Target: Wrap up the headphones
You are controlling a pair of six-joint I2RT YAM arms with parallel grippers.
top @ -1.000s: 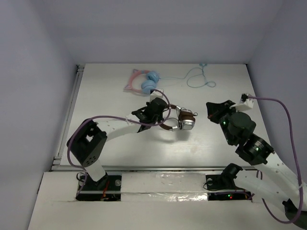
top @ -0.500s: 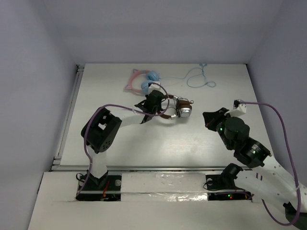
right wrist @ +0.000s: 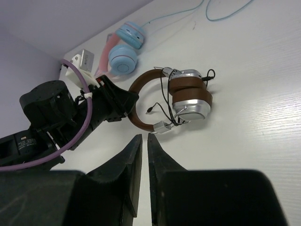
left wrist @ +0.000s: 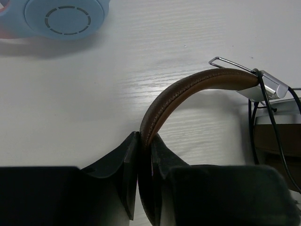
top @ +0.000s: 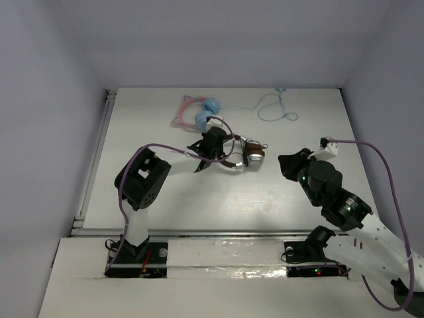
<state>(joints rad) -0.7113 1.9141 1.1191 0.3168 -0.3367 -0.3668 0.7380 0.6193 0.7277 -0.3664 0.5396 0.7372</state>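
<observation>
My left tool is pinched tight on the brown headband of the headphones, which sit near the middle of the worktop. Their earcups are folded together on the right, with the thin black cable looped loosely across them. My right tool hangs to the right of the earcups, apart from them, fingers almost together and gripping nothing. The blue headphones lie near, behind the headband.

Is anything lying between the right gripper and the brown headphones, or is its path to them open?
Nothing visible. Only bare table separates the right gripper from the headphones, whose earcups face it. The left gripper clamps the headband on the far side; the blue and pink headphones lie farther back, off that line.
</observation>
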